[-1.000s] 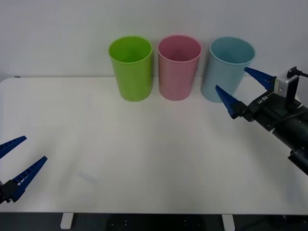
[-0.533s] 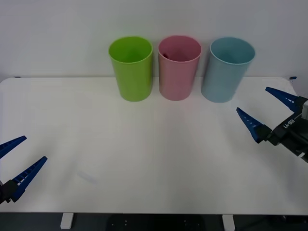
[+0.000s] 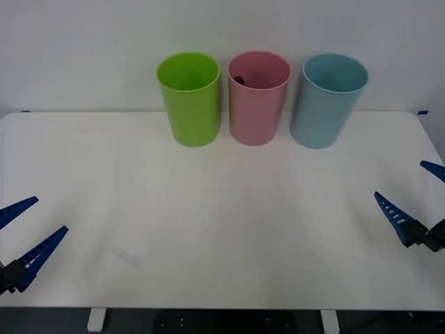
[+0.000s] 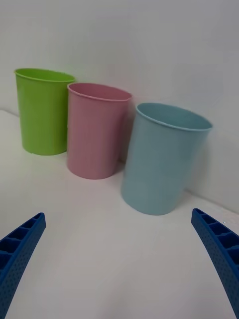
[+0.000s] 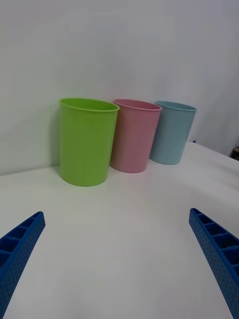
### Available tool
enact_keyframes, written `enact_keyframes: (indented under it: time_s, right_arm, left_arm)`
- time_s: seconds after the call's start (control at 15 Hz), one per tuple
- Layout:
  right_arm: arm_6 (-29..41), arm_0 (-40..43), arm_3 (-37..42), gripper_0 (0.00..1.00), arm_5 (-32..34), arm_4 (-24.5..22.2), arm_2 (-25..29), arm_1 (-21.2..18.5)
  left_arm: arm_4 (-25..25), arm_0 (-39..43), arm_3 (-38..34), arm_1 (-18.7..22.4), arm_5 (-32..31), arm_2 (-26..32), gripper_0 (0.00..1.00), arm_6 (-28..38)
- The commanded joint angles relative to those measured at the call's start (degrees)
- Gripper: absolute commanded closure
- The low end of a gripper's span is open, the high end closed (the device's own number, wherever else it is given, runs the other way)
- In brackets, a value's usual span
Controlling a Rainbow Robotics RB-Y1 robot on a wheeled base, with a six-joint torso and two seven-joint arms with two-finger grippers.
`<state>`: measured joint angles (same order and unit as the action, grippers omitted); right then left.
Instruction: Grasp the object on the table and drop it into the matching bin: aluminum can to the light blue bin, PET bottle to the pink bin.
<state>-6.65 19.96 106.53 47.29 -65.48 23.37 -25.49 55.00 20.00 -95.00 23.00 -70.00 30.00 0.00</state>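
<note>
Three tall round bins stand in a row at the far edge of a white tabletop (image 3: 222, 209): one lime green bin (image 3: 189, 99), one pink bin (image 3: 259, 97) in the middle, and one light blue bin (image 3: 327, 99) nearest the robot's right side. They stand close together, with narrow gaps visible between them.

In the front view, a small dark shape (image 3: 238, 80) shows just inside the pink bin's rim on its left; it is too small to say whether it is the bottle.

Two blue ribbed hands are raised well above the tabletop, out at its left and right edges. The left hand (image 3: 19, 236) sits at the near left edge, fingers spread wide and holding nothing. The right hand (image 3: 411, 196) sits at the right edge, fingers also spread wide and empty.

The wrist views see the bins side-on, so their interiors are hidden. The right wrist view has the light blue bin closest; the left wrist view has the lime green bin closest.
</note>
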Motion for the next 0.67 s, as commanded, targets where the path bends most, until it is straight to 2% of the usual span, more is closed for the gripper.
enact_keyframes:
  time_s: [0.07, 0.67]
  right_arm:
    - [-0.1, 2.7, 0.0, 0.00, 1.2, 1.6, 1.3, 0.0]
    - [-0.2, 4.3, 0.0, 0.00, 3.4, 2.2, 0.8, 0.0]
  left_arm:
    - [0.0, 0.0, 0.0, 0.0, 0.0, 0.0, 0.00, 0.0]
    - [0.0, 0.0, 0.0, 0.0, 0.0, 0.0, 0.00, 0.0]
